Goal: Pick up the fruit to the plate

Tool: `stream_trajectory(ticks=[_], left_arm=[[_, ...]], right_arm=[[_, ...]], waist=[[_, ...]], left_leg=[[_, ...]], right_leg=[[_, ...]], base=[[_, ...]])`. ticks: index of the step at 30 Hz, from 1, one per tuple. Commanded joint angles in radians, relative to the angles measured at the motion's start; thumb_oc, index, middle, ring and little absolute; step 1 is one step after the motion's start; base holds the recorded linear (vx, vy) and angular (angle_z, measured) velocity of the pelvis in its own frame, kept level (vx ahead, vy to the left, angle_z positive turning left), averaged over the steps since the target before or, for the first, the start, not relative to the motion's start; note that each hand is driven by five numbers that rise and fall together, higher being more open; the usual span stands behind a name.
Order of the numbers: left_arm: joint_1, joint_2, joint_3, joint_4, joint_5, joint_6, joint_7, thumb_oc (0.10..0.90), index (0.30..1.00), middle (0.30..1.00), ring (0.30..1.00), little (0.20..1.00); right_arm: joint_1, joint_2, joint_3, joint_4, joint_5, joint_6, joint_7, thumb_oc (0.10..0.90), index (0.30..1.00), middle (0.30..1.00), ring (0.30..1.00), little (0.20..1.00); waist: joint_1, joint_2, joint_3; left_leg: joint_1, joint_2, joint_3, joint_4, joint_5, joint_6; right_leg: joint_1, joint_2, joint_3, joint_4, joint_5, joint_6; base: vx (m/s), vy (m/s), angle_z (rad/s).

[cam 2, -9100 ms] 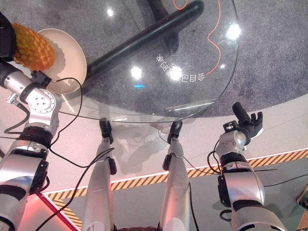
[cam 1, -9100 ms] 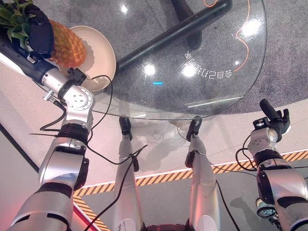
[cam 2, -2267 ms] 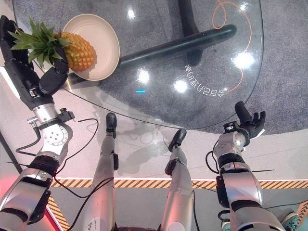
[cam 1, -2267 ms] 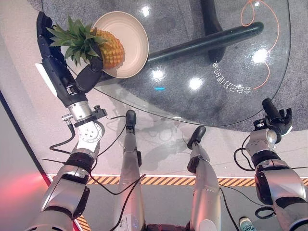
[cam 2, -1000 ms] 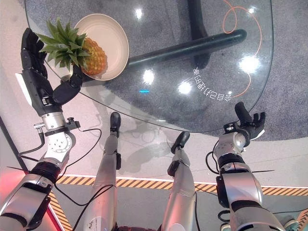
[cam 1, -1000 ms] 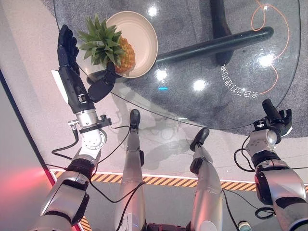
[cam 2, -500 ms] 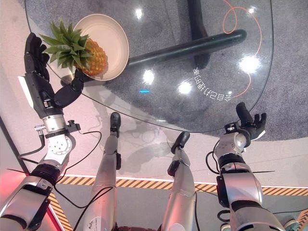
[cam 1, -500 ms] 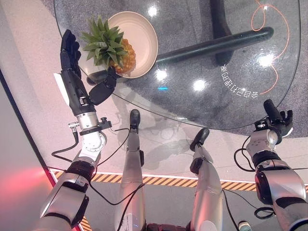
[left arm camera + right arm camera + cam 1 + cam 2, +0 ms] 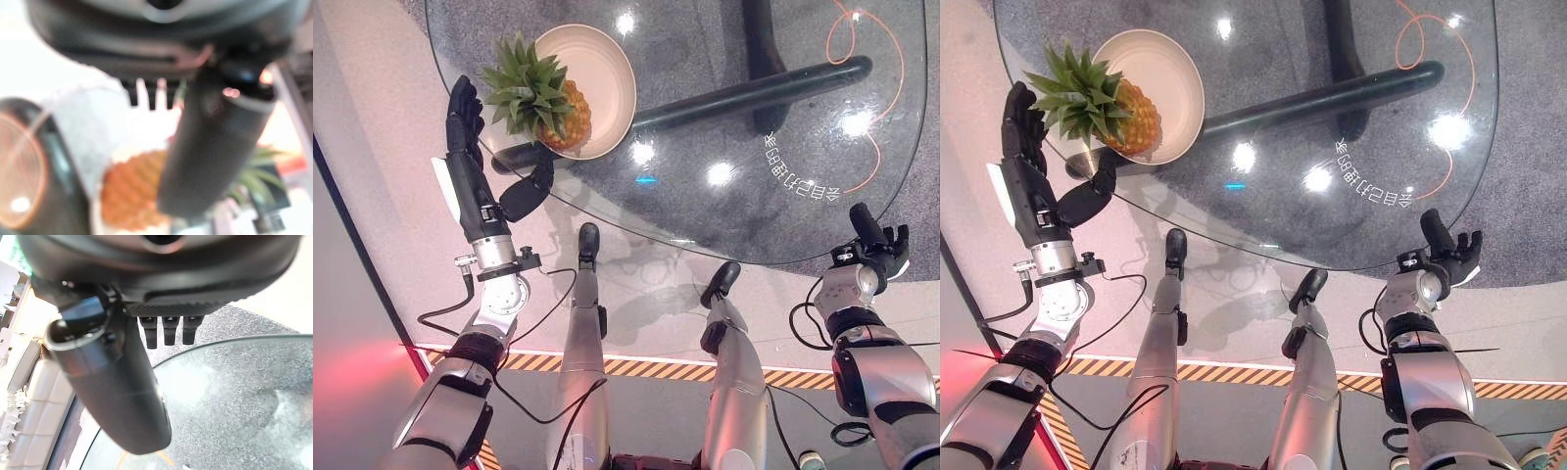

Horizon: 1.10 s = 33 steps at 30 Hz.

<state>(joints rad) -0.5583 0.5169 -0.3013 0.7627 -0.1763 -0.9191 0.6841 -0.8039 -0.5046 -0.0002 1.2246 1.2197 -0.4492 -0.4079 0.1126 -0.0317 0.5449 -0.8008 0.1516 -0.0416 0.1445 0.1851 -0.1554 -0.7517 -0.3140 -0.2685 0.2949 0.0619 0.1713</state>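
Observation:
A pineapple lies on the near left rim of a beige plate, with its green crown sticking out past the rim toward my left hand. That left hand hovers open just off the crown, fingers straight and thumb spread, touching nothing. The left wrist view shows the orange fruit beyond the thumb. My right hand hangs open and idle off the table's near right edge; its straight fingers point over the glass.
The plate sits at the near left of a round glass table. A black base bar shows through the glass, and an orange line loops on the glass top. Yellow-black tape crosses the floor near me.
My left hand has let go of the pineapple and drawn back toward me, away from the crown. The pineapple stays on the plate. The right hand has also moved.

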Motion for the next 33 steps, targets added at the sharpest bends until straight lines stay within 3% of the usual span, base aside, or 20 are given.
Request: stream_trajectory(ticks=[1,5,9,13,15,19,24,33], left_arm=[[-0.023,-0.023,0.078,-0.064,-0.161,-0.028,-0.028,0.8,0.9,0.9,0.9,0.9],[0.043,-0.042,0.168,-0.028,-0.444,0.084,-0.189,0.8,0.9,0.9,0.9,0.9],[0.114,-0.045,0.221,0.01,-0.423,0.124,-0.213,0.8,0.9,0.9,0.9,0.9],[0.189,-0.047,0.27,0.087,-0.434,0.262,-0.303,0.8,0.9,0.9,0.9,0.9],[0.21,-0.049,0.277,0.134,-0.434,0.305,-0.356,0.8,0.9,0.9,0.9,0.9],[0.294,-0.079,0.281,0.289,-0.521,0.464,-0.586,0.8,0.9,0.9,0.9,0.9],[0.369,-0.121,0.272,0.43,-0.42,0.614,-0.719,0.8,0.9,0.9,0.9,0.9],[0.435,-0.171,0.237,0.575,-0.163,0.853,-0.771,0.8,0.9,0.9,0.9,0.9]], right_arm=[[0.097,-0.118,-0.061,-0.002,-0.016,-0.08,-0.018,0.8,0.9,0.9,0.9,0.9],[0.159,-0.106,-0.098,0.008,-0.089,-0.056,-0.011,0.8,0.9,0.9,0.9,0.9],[0.242,-0.089,-0.131,0.016,-0.14,-0.011,0.04,0.8,0.9,0.9,0.9,0.9],[0.38,-0.052,-0.155,0.022,-0.229,0.055,0.145,0.8,0.9,0.9,0.9,0.9],[0.417,-0.039,-0.155,0.031,-0.269,0.078,0.175,0.8,0.9,0.9,0.9,0.9],[0.524,-0.009,-0.142,0.061,-0.392,0.175,0.253,0.8,0.9,0.9,0.9,0.9],[0.638,0.046,-0.102,0.105,-0.575,0.281,0.346,0.8,0.9,0.9,0.9,0.9],[0.724,0.134,-0.046,0.174,-0.733,0.398,0.375,0.8,0.9,0.9,0.9,0.9]], waist=[[0.014,0.034,-0.025],[0.011,0.034,-0.025],[0.006,0.029,-0.025],[-0.007,0.027,-0.025],[-0.013,0.026,-0.048],[-0.027,0.034,-0.146],[-0.05,0.039,-0.256],[-0.082,0.044,-0.394]], left_leg=[[0.025,0.002,0.003,0.109,-0.137,0.023],[0.1,0.001,0.02,0.093,-0.141,0.019],[0.205,-0.002,0.041,0.049,-0.132,0.016],[0.382,-0.005,0.075,-0.026,-0.121,0.016],[0.428,-0.005,0.087,-0.055,-0.117,0.017],[0.562,0.009,0.124,-0.155,-0.093,0.013],[0.689,0.021,0.158,-0.222,-0.07,0.012],[0.817,0.032,0.187,-0.232,-0.094,0.02]], right_leg=[[0.004,0.005,-0.028,0.048,-0.034,0.008],[0.072,0.005,-0.024,0.024,-0.036,0.014],[0.176,0.007,-0.018,-0.033,-0.019,0.029],[0.351,-0.005,-0.009,-0.118,0.006,0.047],[0.396,-0.008,-0.009,-0.148,0.015,0.052],[0.532,-0.007,-0.019,-0.24,0.045,0.06],[0.652,-0.007,-0.031,-0.311,0.079,0.055],[0.779,0.008,-0.018,-0.328,0.064,0.054]], base=[[0.0,0.0,0.0],[-0.01,0.023,0.01],[0.01,0.056,0.01],[0.08,0.09,-0.05],[0.11,0.071,-0.07],[0.19,0.055,-0.08],[0.21,0.037,-0.07],[0.19,0.023,-0.01]])
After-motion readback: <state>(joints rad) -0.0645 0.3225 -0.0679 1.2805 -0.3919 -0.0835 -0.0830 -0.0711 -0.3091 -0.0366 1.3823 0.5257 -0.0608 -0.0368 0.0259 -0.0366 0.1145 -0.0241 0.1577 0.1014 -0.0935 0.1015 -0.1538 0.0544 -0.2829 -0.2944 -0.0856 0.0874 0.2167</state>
